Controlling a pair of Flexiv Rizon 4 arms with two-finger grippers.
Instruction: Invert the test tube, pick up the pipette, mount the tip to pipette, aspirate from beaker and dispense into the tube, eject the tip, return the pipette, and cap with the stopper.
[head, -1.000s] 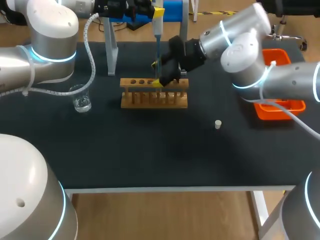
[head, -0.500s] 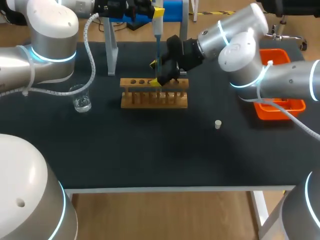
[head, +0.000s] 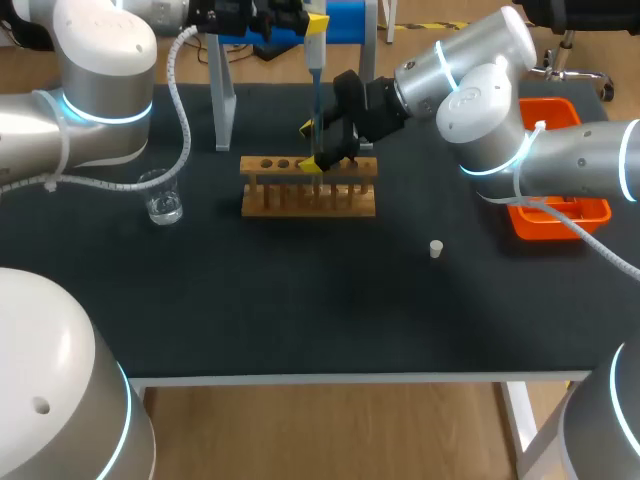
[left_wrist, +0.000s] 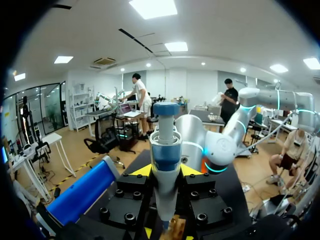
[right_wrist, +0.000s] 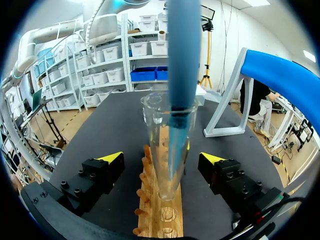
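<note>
Stopper: a small white stopper (head: 435, 249) lies alone on the black worktop (head: 300, 310), nearer the front edge and well apart from the rack. That seems a handy spot for the capping step, which is not yet done.
Beaker: a clear glass beaker (head: 161, 196) stands on the left arm's side, near the rack's end but not touching it.
Rack: a light wooden tube rack (head: 308, 190) sits broadside across the middle, holes up.
Tube: a clear glass test tube (right_wrist: 167, 150) stands upright in the rack, mouth up, with the pipette's tip down inside it.
Right fingers: the right fingers (right_wrist: 111, 159) stand wide apart on either side of the tube, touching neither wall and holding nothing, probably posted to steady it.
Pipette: the left fingers (left_wrist: 141, 171) are closed on the body of the blue-and-white pipette (left_wrist: 165, 160), holding it plumb over the tube. The step looks like dispensing.
Room: the broad stretch between rack and front edge carries only the stopper, so the right arm has room to draw back towards it.
Far edge: a white stand (head: 222, 100) rises behind the rack, and an orange plastic tray (head: 590, 210) sits at the right edge, partly under the right arm. Room is tight on both sides there.
</note>
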